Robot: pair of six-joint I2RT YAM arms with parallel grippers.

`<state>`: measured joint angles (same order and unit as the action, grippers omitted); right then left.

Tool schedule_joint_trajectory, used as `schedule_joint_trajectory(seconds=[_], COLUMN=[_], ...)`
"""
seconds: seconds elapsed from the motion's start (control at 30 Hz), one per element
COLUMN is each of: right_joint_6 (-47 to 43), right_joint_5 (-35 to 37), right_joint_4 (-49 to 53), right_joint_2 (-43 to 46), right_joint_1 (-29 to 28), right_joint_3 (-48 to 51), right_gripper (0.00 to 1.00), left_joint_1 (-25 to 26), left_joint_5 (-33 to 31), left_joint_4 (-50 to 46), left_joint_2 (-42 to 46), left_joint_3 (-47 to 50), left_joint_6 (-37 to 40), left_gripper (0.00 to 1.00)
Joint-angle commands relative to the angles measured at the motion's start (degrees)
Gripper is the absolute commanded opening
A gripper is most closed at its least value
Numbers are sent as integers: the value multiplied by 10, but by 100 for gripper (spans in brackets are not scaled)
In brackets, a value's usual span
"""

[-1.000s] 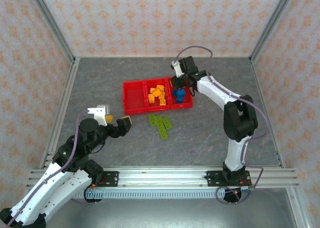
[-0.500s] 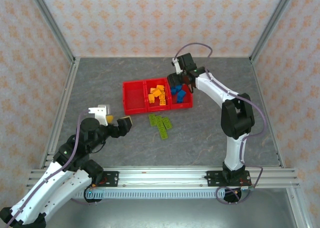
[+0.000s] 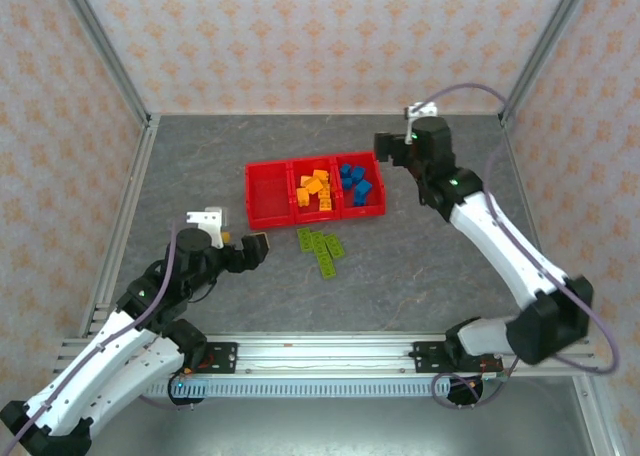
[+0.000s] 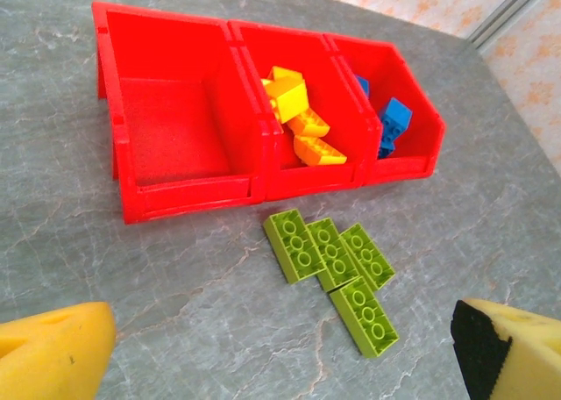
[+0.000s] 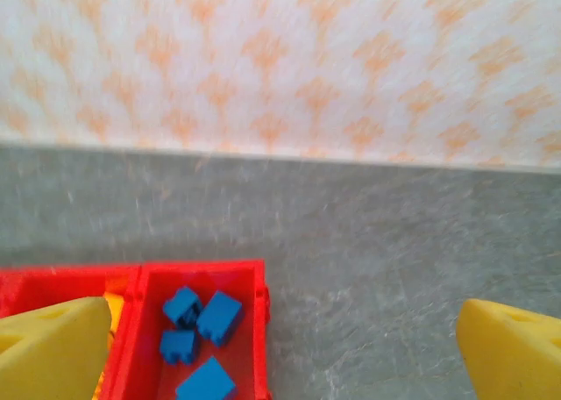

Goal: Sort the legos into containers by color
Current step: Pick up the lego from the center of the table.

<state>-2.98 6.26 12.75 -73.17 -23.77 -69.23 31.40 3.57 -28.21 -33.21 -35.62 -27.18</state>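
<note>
Toward the back middle of the grey stone-patterned table (image 3: 190, 166), the red three-bin tray (image 3: 268, 221) lies with its long side across the top view. Its middle bin holds the orange-yellow bricks (image 3: 314, 189) and its right bin the blue bricks (image 3: 355, 184). The left bin shows its red floor.

Four olive-green bricks (image 3: 321, 248) lie flat on the table just in front of the tray's front wall. They are packed against one another but sit apart from the tray.

The left gripper (image 3: 252, 248) sits to the near left of the green bricks and points toward them. Its jaws are spread wide with nothing between them, and its yellow pads (image 4: 53, 352) reach the lower corners of the left wrist view. Bare table lies between it and the bricks.

The right gripper (image 3: 385, 144) is at the tray's far right corner, released, with its pads (image 5: 53, 347) far apart and nothing held. Beyond that corner, bare table runs to the wallpapered back wall (image 5: 280, 58). Wide strips of open table also flank both ends of the tray.
</note>
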Motion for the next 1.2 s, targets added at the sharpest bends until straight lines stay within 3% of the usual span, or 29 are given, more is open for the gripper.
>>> schedule_joint_trajectory(seconds=[0.0,0.3,0.43,0.57,0.8,0.93,1.17], right_joint_6=[55,148,180,188,199,206,198], right_joint_5=[-5,-198,-278,-281,-308,-307,-308], right_joint_4=[-16,93,91,85,62,49,55], right_joint_2=[51,238,305,355,425,407,372], right_joint_1=[0,0,0,0,0,0,-3], right_joint_3=[41,166,253,316,365,380,377], right_gripper=[100,100,100,100,100,100,100], left_joint_1=[-2,5,42,108,177,210,233], left_joint_5=[-15,2,-16,-37,-52,-75,-53], left_joint_4=[-22,-38,-48,-25,28,24,29], left_joint_2=[-20,-98,-151,-204,-311,-396,-508], left_joint_3=[-24,-40,-46,-37,-52,-101,-174], left_joint_6=[-11,-19,-47,-110,-196,-216,-201], left_gripper=[99,99,96,90,77,76,80])
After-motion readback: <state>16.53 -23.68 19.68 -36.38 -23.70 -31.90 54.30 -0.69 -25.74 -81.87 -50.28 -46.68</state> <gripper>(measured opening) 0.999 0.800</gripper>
